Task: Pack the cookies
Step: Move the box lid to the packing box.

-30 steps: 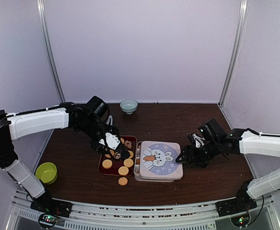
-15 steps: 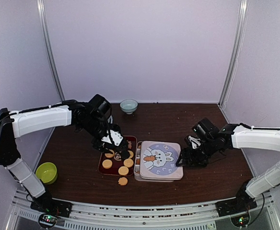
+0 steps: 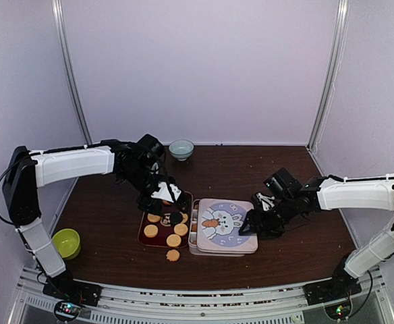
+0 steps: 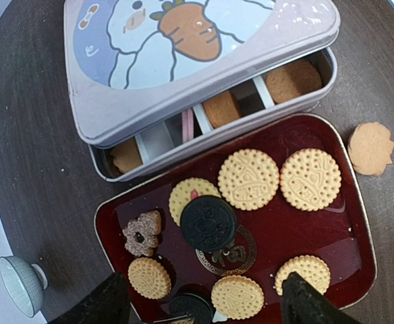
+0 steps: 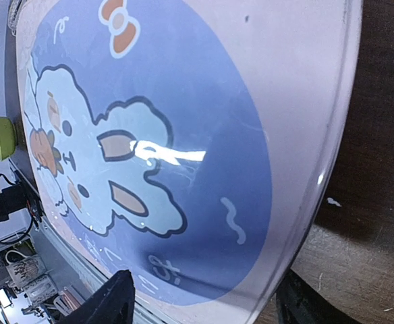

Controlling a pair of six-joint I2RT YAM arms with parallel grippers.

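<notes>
A dark red tray [image 3: 145,236] left of centre holds several golden round cookies [image 4: 248,179], a brown flower cookie [image 4: 143,233] and a black cookie [image 4: 208,223] lying partly on a golden one. My left gripper [image 3: 167,196] hovers over the tray's far end, open and empty [image 4: 200,307]. A tin [image 3: 193,246] sits beside the tray, with its bunny lid [image 3: 224,225] skewed on top; cookies [image 4: 290,78] show in the uncovered compartments. My right gripper [image 3: 248,227] is open, its fingers straddling the lid's right rim [image 5: 207,304]. One golden cookie [image 3: 173,255] lies on the table.
A green bowl [image 3: 66,243] stands at the front left. A pale bowl [image 3: 181,149] stands at the back centre and also shows in the left wrist view [image 4: 21,285]. The table is dark wood, with white walls around it.
My left gripper has moved slightly right over the tray; a black cookie now lies there. My right gripper has moved left up to the lid's edge.
</notes>
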